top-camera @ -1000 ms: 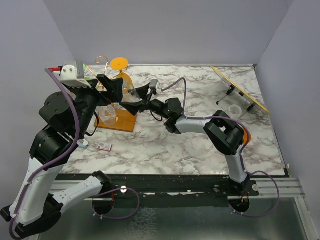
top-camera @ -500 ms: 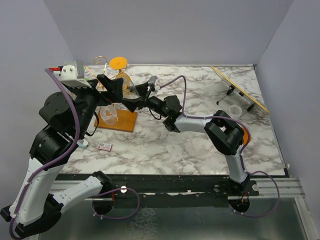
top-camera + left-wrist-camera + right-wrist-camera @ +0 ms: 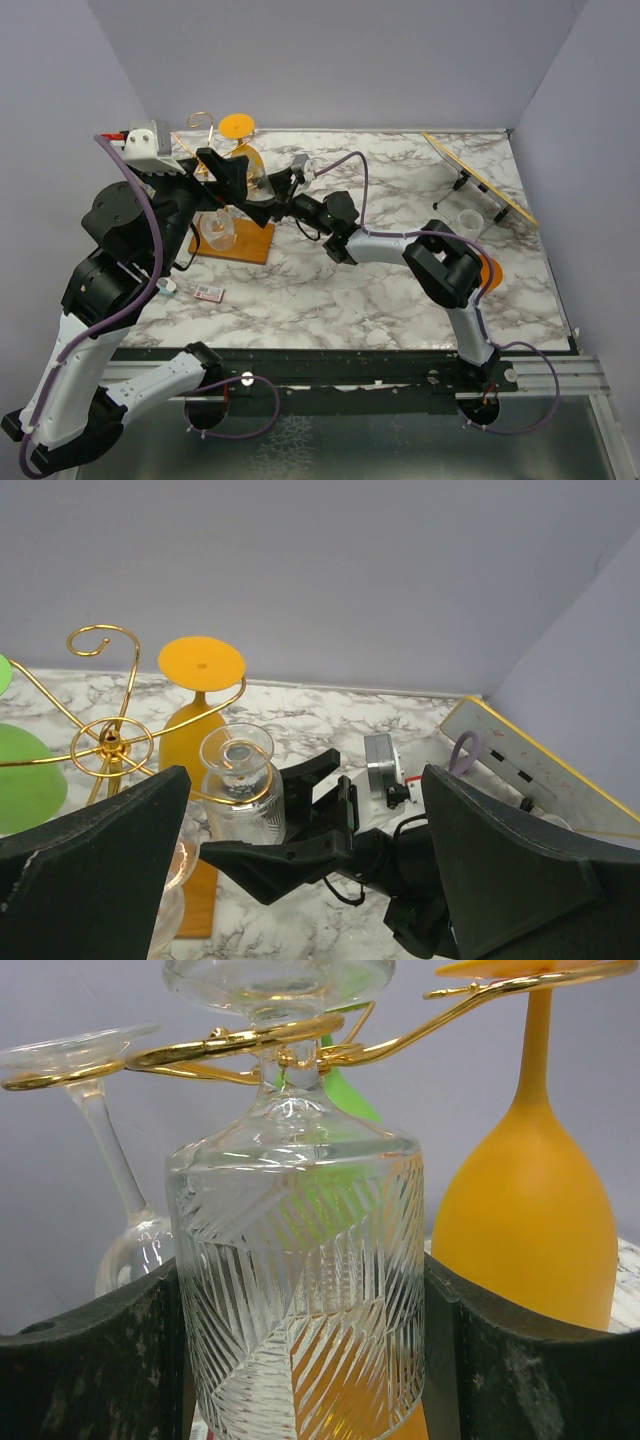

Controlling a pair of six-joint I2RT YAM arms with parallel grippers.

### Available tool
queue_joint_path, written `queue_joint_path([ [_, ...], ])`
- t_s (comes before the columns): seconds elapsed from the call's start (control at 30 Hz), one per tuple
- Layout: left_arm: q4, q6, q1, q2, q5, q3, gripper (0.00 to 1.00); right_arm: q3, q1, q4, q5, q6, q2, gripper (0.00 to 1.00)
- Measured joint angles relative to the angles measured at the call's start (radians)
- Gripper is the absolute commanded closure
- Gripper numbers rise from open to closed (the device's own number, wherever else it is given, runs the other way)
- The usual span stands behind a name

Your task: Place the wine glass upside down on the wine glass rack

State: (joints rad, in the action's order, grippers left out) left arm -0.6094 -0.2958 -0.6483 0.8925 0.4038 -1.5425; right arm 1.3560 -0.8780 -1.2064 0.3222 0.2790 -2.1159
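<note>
Right gripper [image 3: 300, 1380] clamps the bowl of the wine glass [image 3: 300, 1290] between both fingers, holding it upside down at the wine glass rack [image 3: 112, 743]. The stem stands inside a gold wire curl and the foot lies just above it; whether the foot rests on the wire cannot be told. An orange glass [image 3: 530, 1230] hangs just beside the bowl on one side and a clear glass [image 3: 110, 1160] hangs near on the other, so side room is narrow. Left gripper [image 3: 305, 775] hovers spread wide and empty, just over the rack. The marble table [image 3: 380, 290] lies bare beside the rack's base.
</note>
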Motion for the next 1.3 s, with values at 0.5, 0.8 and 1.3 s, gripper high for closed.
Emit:
queue_joint_path([
  [0.5, 0.000, 0.010, 0.000, 0.012, 0.000, -0.005, 0.01, -0.006, 0.000, 0.077, 0.007, -0.015, 0.014, 0.00],
  [0.8, -0.002, 0.030, 0.000, 0.015, -0.023, -0.026, 0.01, -0.259, 0.000, 0.037, -0.026, -0.037, 0.213, 0.00],
  [1.3, 0.007, 0.096, 0.000, 0.068, -0.232, -0.023, 0.01, -0.595, 0.000, 0.593, -0.518, -0.116, 0.874, 0.03],
])
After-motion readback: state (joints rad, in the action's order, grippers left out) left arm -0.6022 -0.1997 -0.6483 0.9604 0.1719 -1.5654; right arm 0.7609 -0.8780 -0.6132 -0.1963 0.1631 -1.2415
